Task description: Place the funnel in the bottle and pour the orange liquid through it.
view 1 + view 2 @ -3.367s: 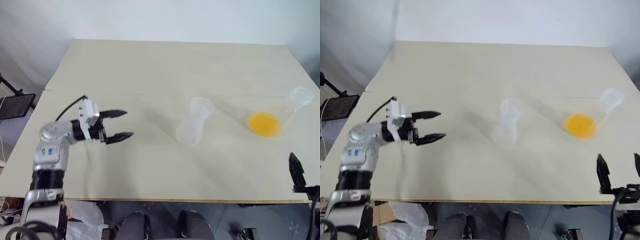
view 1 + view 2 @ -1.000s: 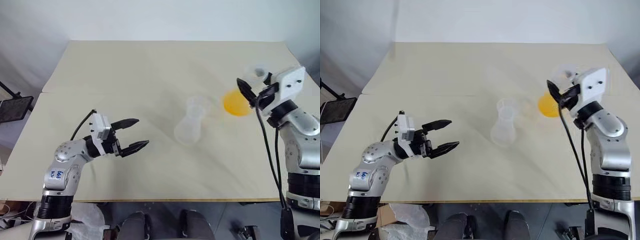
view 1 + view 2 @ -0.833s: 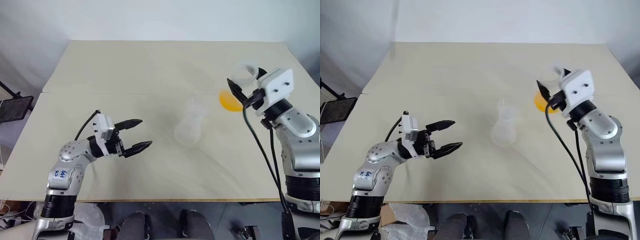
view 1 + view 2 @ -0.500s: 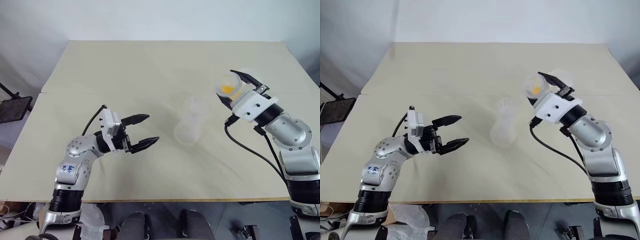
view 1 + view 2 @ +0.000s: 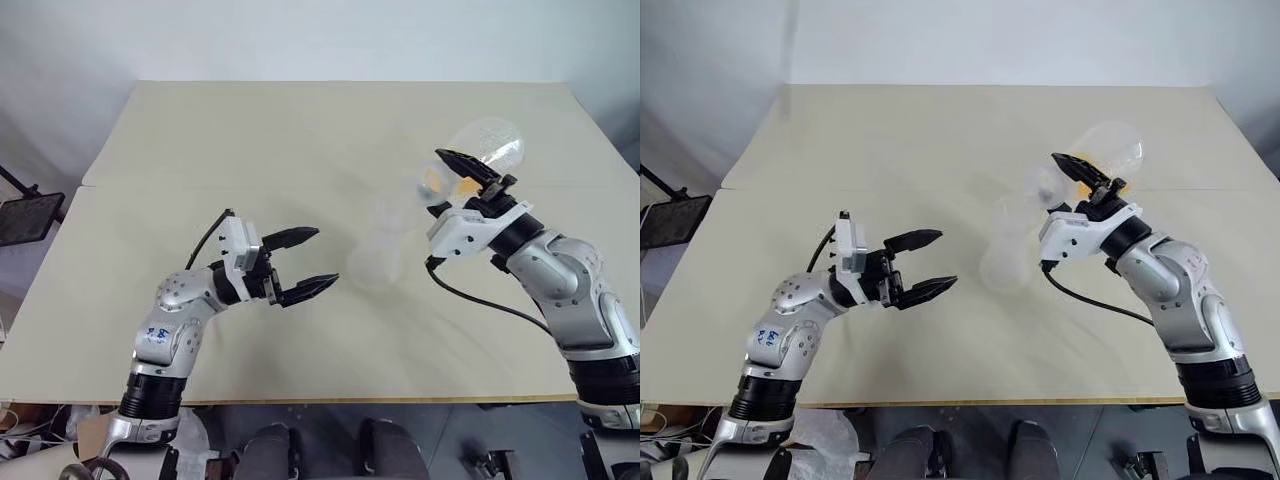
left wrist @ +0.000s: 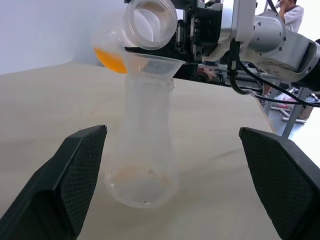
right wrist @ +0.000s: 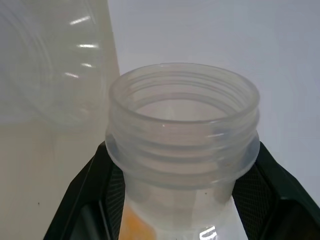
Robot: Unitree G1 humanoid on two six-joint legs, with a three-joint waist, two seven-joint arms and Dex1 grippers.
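The clear cone-shaped bottle (image 5: 375, 262) stands upright mid-table with the funnel (image 6: 150, 62) seated in its neck. My right gripper (image 5: 466, 176) is shut on the neck of a larger clear flask (image 5: 487, 145), held tilted on its side above the table. The flask's open mouth (image 6: 150, 22) hangs just above the funnel. The orange liquid (image 6: 111, 57) pools in the flask's low side and none shows in the bottle. In the right wrist view the fingers (image 7: 100, 180) flank the flask's threaded neck (image 7: 184, 150). My left gripper (image 5: 325, 258) is open, left of the bottle and apart from it.
The beige table (image 5: 300, 130) has a seam running across it and its front edge lies close to me. A dark stand (image 5: 22, 212) sits off the table's left side. Beyond the right side are equipment and a person (image 6: 291, 14).
My right arm carried the flask left toward the bottle and rolled it over, so its mouth now faces the funnel. My left gripper slid right toward the bottle, still open.
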